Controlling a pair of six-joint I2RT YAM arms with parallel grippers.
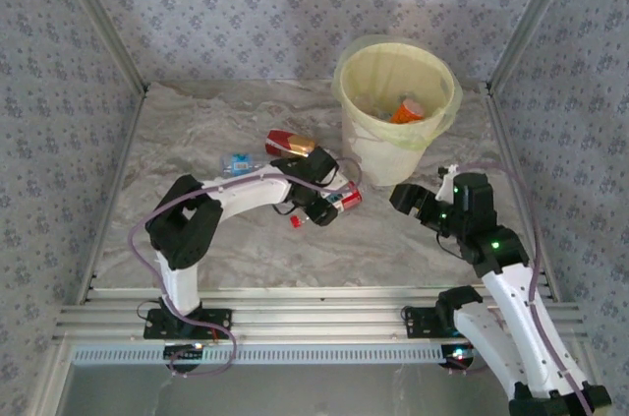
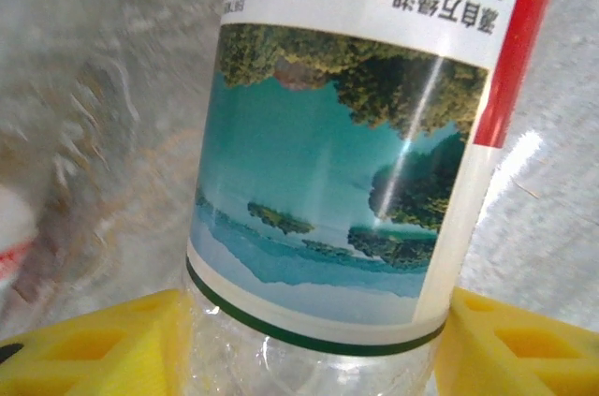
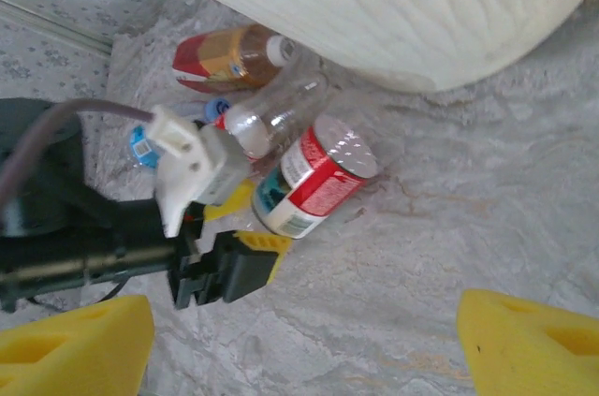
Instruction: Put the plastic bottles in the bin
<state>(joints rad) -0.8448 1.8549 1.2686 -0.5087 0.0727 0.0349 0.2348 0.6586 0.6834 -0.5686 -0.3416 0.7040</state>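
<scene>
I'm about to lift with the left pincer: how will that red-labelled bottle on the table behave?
Probably light: the red-labelled bottle looks clear and empty. Its thin wall seems crinkled below the label, so it may buckle in the left pincer. Lying on its side, it could roll if released.

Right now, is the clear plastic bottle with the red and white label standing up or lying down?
Lying down: the bottle rests sideways on the marbled table between the left gripper's yellow fingers.
</scene>
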